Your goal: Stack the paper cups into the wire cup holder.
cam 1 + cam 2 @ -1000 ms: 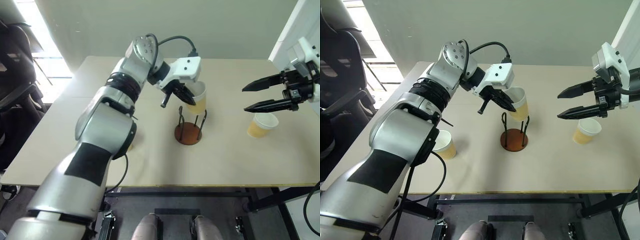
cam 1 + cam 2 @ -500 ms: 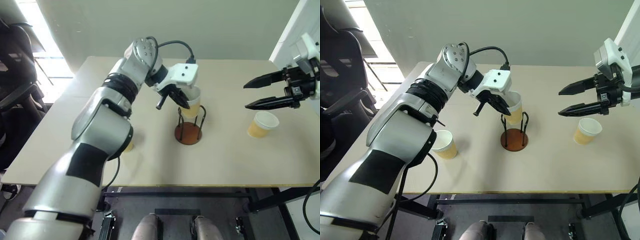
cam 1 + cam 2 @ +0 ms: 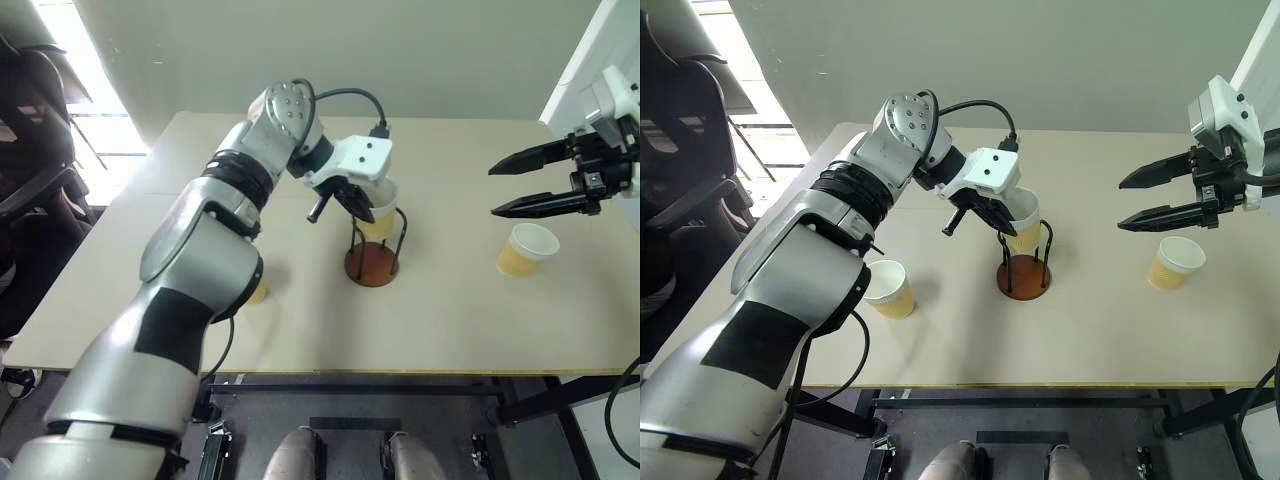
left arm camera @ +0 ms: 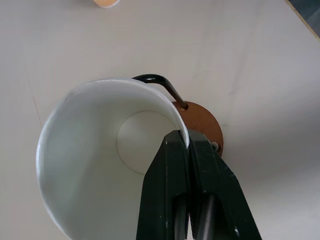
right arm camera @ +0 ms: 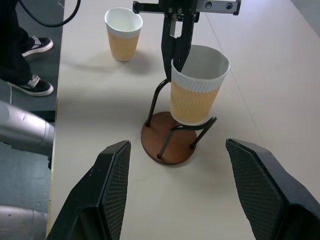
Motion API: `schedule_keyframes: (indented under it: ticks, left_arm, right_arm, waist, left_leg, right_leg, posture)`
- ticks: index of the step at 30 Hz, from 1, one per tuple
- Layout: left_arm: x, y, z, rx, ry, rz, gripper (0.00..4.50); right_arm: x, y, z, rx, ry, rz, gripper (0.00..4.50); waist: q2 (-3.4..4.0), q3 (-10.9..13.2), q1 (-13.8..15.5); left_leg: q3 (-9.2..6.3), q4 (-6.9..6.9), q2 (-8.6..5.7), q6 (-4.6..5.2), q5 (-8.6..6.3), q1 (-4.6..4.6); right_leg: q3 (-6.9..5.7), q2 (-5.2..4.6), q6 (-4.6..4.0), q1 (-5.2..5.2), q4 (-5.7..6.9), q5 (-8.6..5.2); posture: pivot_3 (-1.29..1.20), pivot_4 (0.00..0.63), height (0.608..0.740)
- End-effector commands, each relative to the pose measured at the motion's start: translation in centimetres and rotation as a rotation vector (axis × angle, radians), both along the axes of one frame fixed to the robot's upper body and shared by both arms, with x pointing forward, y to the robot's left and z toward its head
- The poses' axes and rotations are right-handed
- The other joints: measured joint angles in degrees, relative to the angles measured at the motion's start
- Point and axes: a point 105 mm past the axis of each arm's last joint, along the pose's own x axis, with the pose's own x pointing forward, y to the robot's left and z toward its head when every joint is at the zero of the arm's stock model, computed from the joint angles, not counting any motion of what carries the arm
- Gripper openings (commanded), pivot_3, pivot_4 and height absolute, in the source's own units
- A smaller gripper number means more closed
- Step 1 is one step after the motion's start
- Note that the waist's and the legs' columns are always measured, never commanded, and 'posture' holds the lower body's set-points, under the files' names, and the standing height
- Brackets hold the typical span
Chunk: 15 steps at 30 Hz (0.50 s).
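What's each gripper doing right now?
Left gripper: shut on the cup rim, over the holder.
Right gripper: open, empty.

Pale beige rectangular tabletop point(image 3: 970, 340) on a black metal frame. Black office chair point(image 3: 30, 140) just beside the table's left end. A person's black-and-white sneakers point(image 5: 30, 65) on grey floor alongside the table.

The left gripper point(image 3: 1002, 213) has lowered its pinched paper cup point(image 5: 198, 84) down between the wire cup holder's point(image 5: 170, 140) loops.
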Motion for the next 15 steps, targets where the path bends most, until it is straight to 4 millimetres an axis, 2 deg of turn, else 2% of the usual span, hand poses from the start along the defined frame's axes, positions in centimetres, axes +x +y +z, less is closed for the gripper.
schedule_keyframes:
  ticks: [1, 10, 15]
  left_arm:
    - [-0.6, -0.2, 0.6, 0.021, -0.005, -0.046, 0.90]
    - [-0.8, -0.8, 1.4, -0.031, -0.011, -0.066, 4.07]
    - [-1.0, -1.2, 4.8, -0.280, 0.068, -0.016, 4.07]
  right_arm:
    - [-0.3, -0.3, 0.9, -0.002, -0.046, -0.007, 3.11]
    - [-0.2, -0.4, 0.7, -0.003, -0.040, -0.015, 3.11]
    - [0.0, -0.7, 0.6, 0.006, -0.045, -0.037, 3.11]
  waist:
    - [0.00, 0.0, 0.0]
    - [0.00, 0.0, 0.0]
    - [0.00, 0.0, 0.0]
  left_leg:
    - [-0.02, 0.01, 0.01, 0.00, 0.00, 0.00]
    - [-0.02, -0.01, -0.01, 0.00, 0.00, -0.01]
    - [-0.04, 0.00, -0.02, 0.01, 0.00, -0.05]
  right_leg:
    - [0.02, -0.02, 0.01, 0.00, 0.00, 0.00]
    - [0.00, -0.01, 0.01, 0.00, 0.00, -0.01]
    - [-0.01, -0.02, 0.02, 0.00, -0.03, -0.02]
  posture:
    - [0.00, 0.150, 0.740]
    - [0.00, 0.150, 0.740]
    - [0.00, 0.150, 0.740]
